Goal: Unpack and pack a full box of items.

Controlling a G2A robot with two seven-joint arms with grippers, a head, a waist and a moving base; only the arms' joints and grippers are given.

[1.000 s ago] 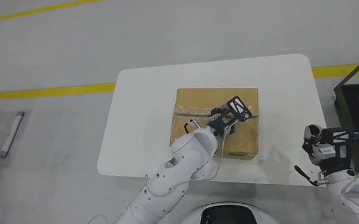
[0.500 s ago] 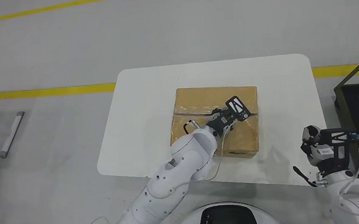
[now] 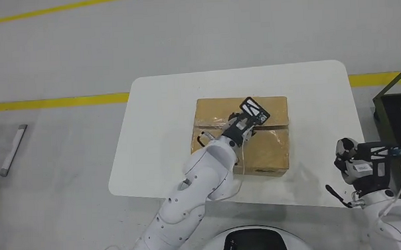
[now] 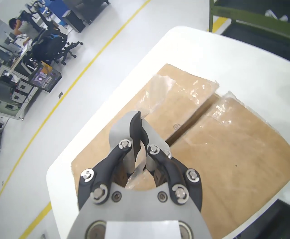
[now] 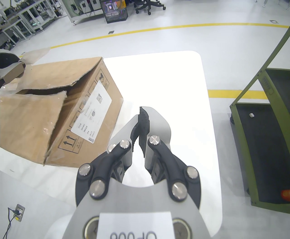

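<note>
Box (image 3: 271,156) sits half-sealed; the left gripper (image 4: 138,117) is clamped on its loose tape (image 4: 158,89), likely to peel the seam. The right gripper (image 5: 141,117) hangs closed and empty, well aside.

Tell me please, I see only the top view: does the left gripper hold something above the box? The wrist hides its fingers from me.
Observer: Yes. In the left wrist view the left gripper is shut on a strip of clear tape that runs up from the top of the box.
Operator: Are the flaps open?
Observer: Partly. The right wrist view shows one top flap tilted up above the other, with a dark gap between them.
Operator: And the right gripper?
Observer: The right gripper is shut and holds nothing. It is above the table, apart from the box, on the side with the label.
</note>
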